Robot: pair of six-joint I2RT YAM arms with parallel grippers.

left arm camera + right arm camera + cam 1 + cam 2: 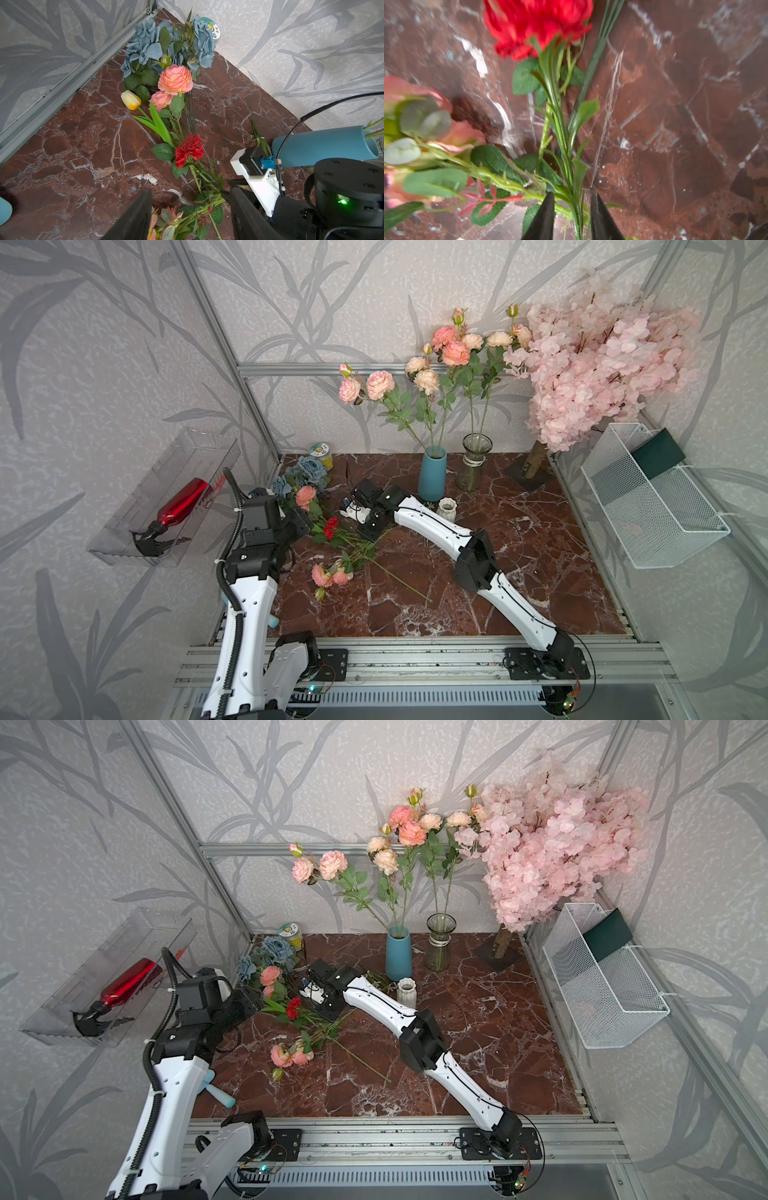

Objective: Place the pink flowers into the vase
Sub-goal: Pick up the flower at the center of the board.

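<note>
A pink flower (330, 576) lies on the marble table (519, 572), its stem running right. Another pink flower (175, 80) lies by the blue-grey ones. More pink flowers (455, 352) stand in the blue vase (432, 475) and the glass vase (473, 464). My right gripper (572, 207) is low over the table, open, its fingers straddling the green stems of the red carnation (539, 25) and the lying pink flower (460, 135). My left gripper (189, 207) hovers open over that flower's leaves, holding nothing.
A small white vase (446, 508) stands by my right arm. A yellow tulip (131, 99) and blue-grey flowers (309, 468) lie at the back left. A blossom tree (594, 364), a wire basket (652, 506) and a clear wall bin (124, 539) with a red bottle (183, 502) flank the table.
</note>
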